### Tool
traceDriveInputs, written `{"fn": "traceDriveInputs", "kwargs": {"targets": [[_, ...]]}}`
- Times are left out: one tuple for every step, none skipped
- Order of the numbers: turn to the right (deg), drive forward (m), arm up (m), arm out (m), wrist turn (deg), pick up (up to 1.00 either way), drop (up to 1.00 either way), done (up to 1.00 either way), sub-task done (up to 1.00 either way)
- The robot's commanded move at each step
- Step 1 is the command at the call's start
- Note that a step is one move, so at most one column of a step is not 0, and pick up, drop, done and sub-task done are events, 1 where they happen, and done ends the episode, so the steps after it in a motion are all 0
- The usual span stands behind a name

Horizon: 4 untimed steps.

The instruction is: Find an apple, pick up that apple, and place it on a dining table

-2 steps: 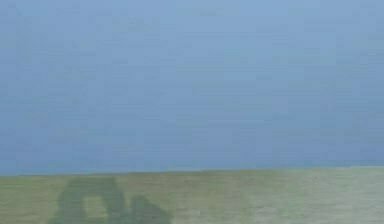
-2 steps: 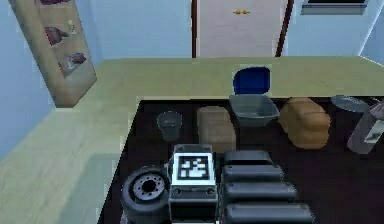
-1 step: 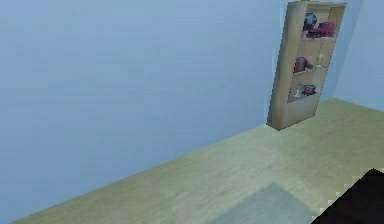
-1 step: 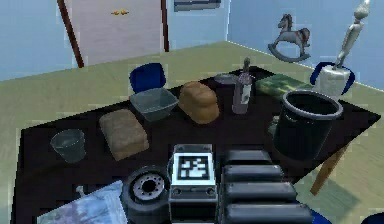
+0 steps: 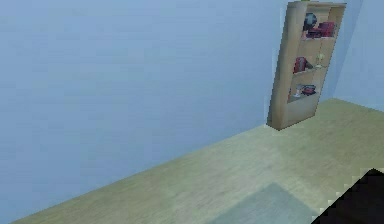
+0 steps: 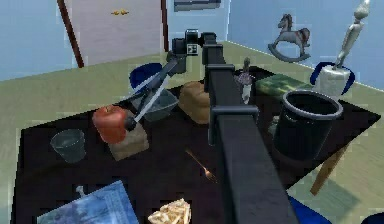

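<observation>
Bread, bowl and black pot crowd the dark table around fingers at the apple; grip cannot be told.

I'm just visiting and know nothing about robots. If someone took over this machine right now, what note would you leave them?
Gripper: its fingers point at the red apple; cannot tell whether it holds anything.
Apple: seemingly on a tan block on the dark table, near a grey bowl.
Done: apple found, arm stretched toward it.
Left: lift the apple, then set it on a dining table.
</observation>
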Motion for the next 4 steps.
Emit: {"fn": "traceDriveInputs", "kwargs": {"targets": [[0.0,0.00,0.00,0.00,45.0,0.00,0.00,0.00,0.00],[0.0,0.00,0.00,0.00,45.0,0.00,0.00,0.00,0.00],[0.0,0.00,0.00,0.00,45.0,0.00,0.00,0.00,0.00],[0.0,0.00,0.00,0.00,3.0,0.00,0.00,0.00,0.00]]}}
